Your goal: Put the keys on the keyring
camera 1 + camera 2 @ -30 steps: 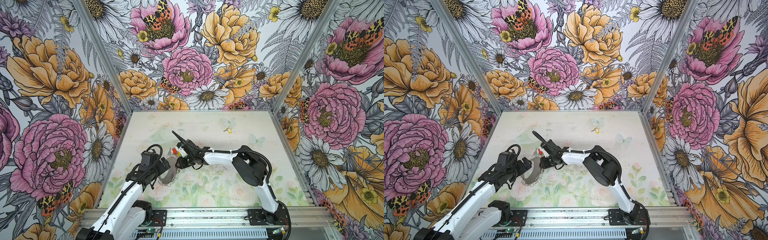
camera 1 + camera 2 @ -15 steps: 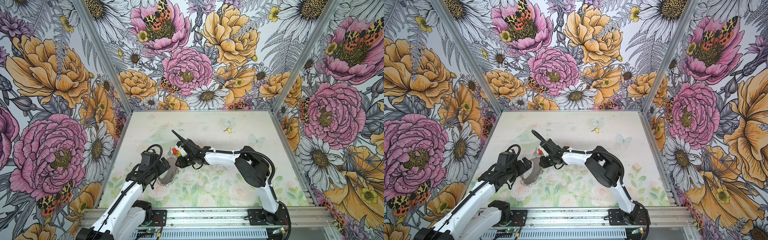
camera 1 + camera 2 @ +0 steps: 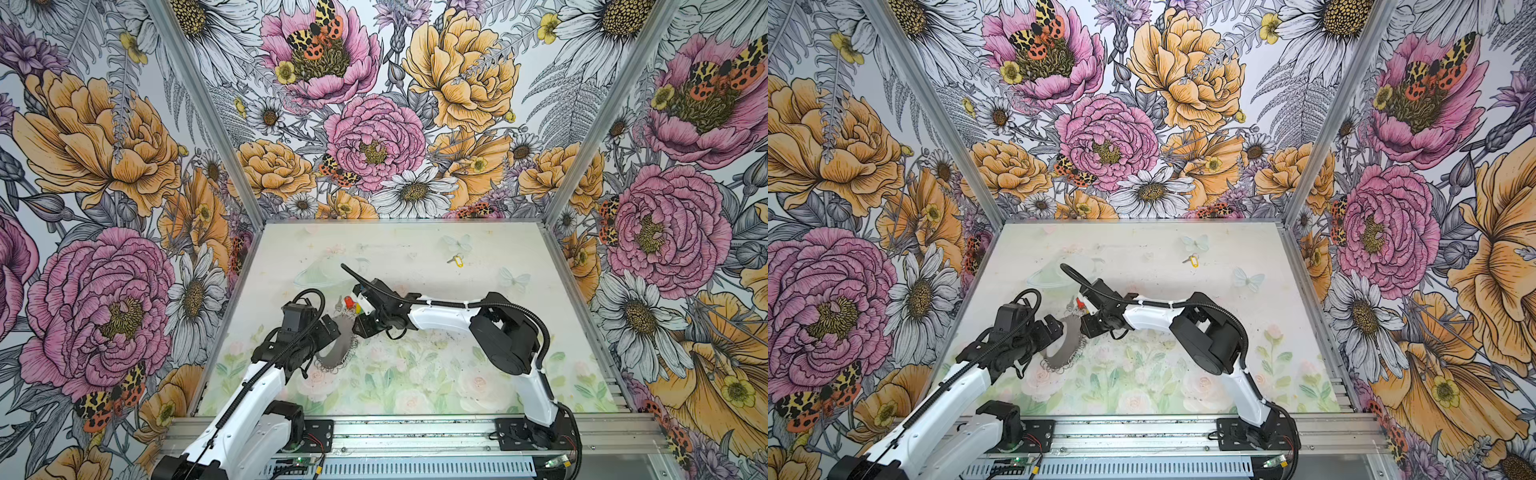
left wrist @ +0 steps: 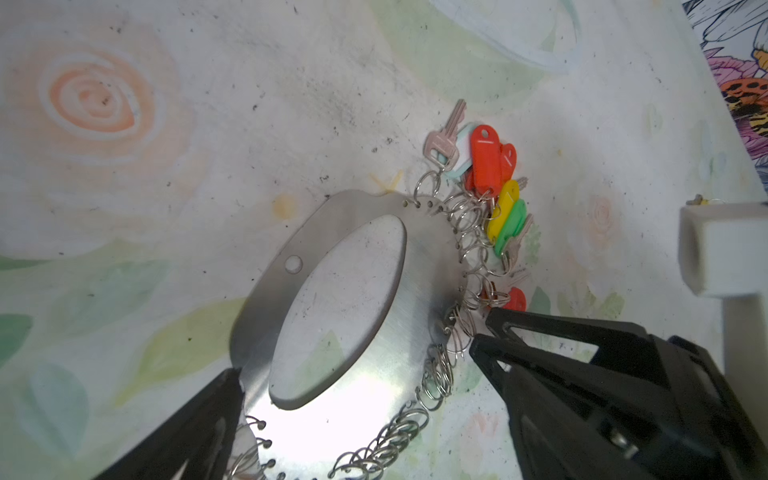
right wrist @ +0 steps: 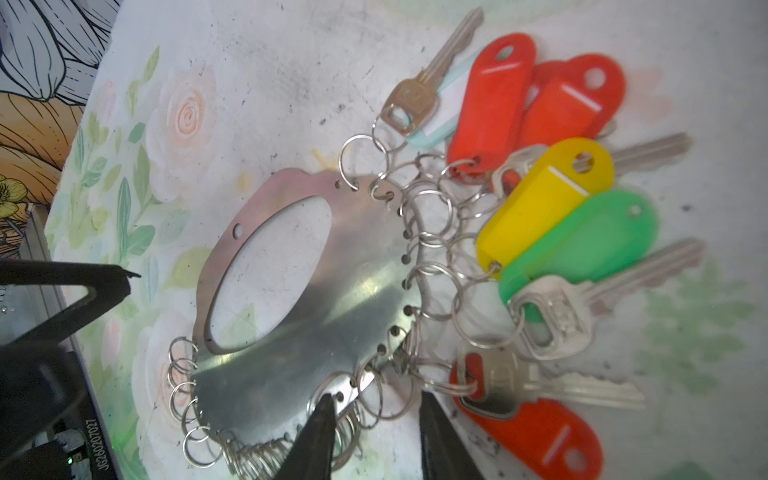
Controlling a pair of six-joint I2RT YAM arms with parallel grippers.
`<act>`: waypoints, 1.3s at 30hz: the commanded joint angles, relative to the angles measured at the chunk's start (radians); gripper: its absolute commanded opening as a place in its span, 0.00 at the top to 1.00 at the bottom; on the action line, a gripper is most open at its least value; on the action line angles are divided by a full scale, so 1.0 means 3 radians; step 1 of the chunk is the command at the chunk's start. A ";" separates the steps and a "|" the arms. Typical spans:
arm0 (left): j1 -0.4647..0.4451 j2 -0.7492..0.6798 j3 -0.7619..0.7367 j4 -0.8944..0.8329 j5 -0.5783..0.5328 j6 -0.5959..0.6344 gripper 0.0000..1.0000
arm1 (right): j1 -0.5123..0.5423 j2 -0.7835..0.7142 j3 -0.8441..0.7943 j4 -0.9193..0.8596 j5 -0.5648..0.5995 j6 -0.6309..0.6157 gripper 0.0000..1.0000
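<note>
The keyring [image 4: 419, 257], a flat grey metal hoop fringed with split rings, lies mid-table in both top views [image 3: 334, 353] [image 3: 1059, 349]. Several keys with red, yellow [image 5: 544, 203] and green tags hang from its rings. My left gripper [image 4: 355, 361] is open, its fingers either side of the hoop. My right gripper [image 5: 374, 399] is partly open at the hoop's fringed edge. One fingertip [image 5: 326, 403] rests over the plate by a hole, and a split ring sits between the jaws. A loose key with a yellow tag [image 3: 457, 260] lies far back right.
The right arm [image 3: 440, 318] reaches across the middle towards the left arm [image 3: 266, 374]. A white block of the right arm [image 4: 723, 253] shows close beside the keys. Flowered walls close in the table on three sides, and a metal rail [image 3: 415, 432] runs along its front.
Hardly anything has moved. The right arm's elbow has drifted slightly to the right while its gripper stays at the keyring's edge. The left arm has kept still.
</note>
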 commanded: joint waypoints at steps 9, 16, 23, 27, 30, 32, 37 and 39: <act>0.0045 -0.0022 0.0014 0.0014 0.0001 0.0002 0.01 | 0.0049 0.0133 0.0183 -0.0092 -0.0015 -0.0137 0.62; 0.0051 -0.0029 0.0013 0.0015 0.0018 0.0001 0.01 | 0.0058 0.0187 0.0249 -0.0157 0.0117 -0.0148 0.63; 0.0056 -0.0035 0.0013 0.0012 0.0022 0.0002 0.01 | 0.0044 0.0189 0.0275 -0.0186 0.0177 -0.0153 0.68; 0.0057 -0.0035 0.0015 0.0012 0.0035 0.0006 0.01 | 0.0027 0.0193 0.0283 -0.0186 0.0148 -0.0132 0.75; 0.0056 -0.0039 0.0007 0.0014 0.0037 0.0003 0.01 | 0.0024 0.0177 0.0282 -0.0183 0.0158 -0.0130 0.78; 0.0055 -0.0039 0.0008 0.0017 0.0037 0.0006 0.01 | 0.0024 0.0162 0.0277 -0.0184 0.0163 -0.0132 0.79; 0.0055 -0.0044 0.0003 0.0017 0.0047 0.0000 0.01 | 0.0023 0.0150 0.0272 -0.0183 0.0200 -0.0127 0.81; 0.0057 -0.0048 -0.0002 0.0016 0.0051 0.0003 0.01 | 0.0022 0.0145 0.0272 -0.0185 0.0231 -0.0127 0.82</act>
